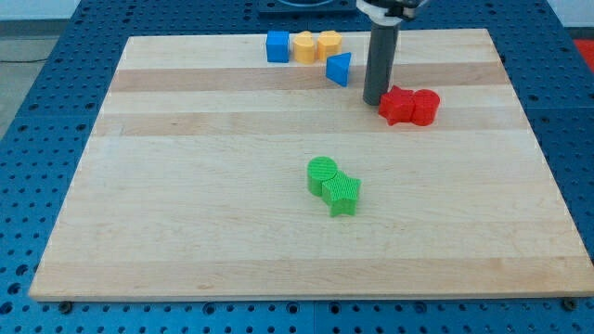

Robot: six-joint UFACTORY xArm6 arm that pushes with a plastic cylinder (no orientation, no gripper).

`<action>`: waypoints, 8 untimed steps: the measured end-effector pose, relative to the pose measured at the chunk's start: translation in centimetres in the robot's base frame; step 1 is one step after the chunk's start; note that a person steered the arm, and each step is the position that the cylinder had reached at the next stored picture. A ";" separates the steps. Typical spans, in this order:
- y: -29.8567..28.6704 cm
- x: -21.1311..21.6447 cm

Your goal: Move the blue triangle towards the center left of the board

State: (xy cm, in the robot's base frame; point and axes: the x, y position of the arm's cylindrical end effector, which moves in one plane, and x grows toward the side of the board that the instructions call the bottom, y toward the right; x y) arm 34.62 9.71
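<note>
My tip (373,100) holds nothing, between blue triangle (340,69) and red blocks (409,106); bare board (186,186) lies leftward

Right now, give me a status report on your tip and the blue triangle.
My tip down on the wooden board, right of the blue triangle, apart from it. Red blocks beside tip. Path to centre left open.

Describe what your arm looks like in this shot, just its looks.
Only my arm's end shows: a straight, dark grey, round rod coming down from the view's top, under a white-and-black mount cut off by the frame. It has no markings, and no cables on it. My tip sits between the blue triangle and the red blocks, close beside the red ones.
</note>
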 end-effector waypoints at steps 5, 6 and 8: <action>-5.5 -6.7; -8.6 -4.6; -17.5 1.2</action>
State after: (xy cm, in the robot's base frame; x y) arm 35.81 -7.80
